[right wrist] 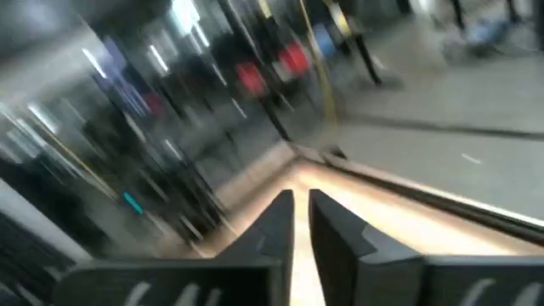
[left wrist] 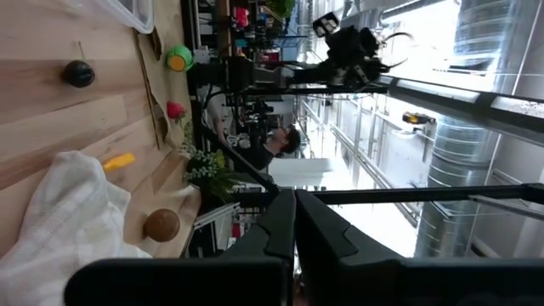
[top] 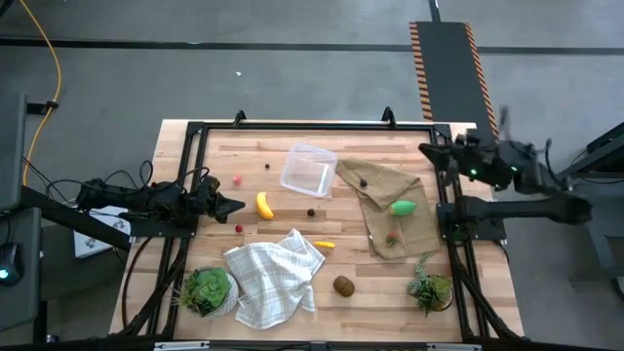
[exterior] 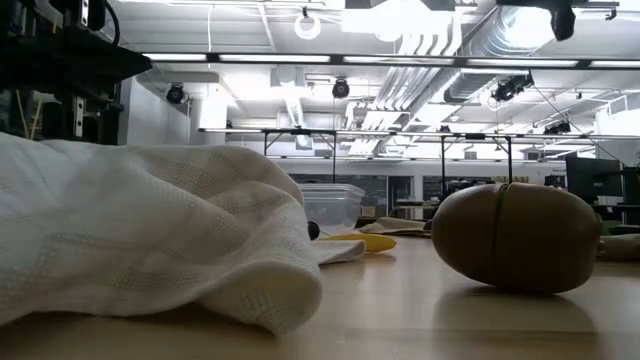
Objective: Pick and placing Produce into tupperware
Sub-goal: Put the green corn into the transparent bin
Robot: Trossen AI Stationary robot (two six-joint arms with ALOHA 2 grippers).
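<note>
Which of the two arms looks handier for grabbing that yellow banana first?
Probably the left. Its gripper sits over the table right beside the banana, fingers shut. The right gripper hangs at the far right edge of the table, past the brown cloth, much farther off.

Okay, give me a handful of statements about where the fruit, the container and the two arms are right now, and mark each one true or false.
1. The tupperware has no produce in it. True.
2. The banana lies on the brown cloth. False: it lies on bare wood near the left gripper.
3. The green piece rests on the brown cloth. True.
4. The right gripper is shut on the kiwi. False: it is at the table's far right edge, holding nothing; the kiwi lies on the wood beside the white checked cloth.
5. Two potted plants stand on the table. True: one by the white cloth, the other at the near right.
</note>
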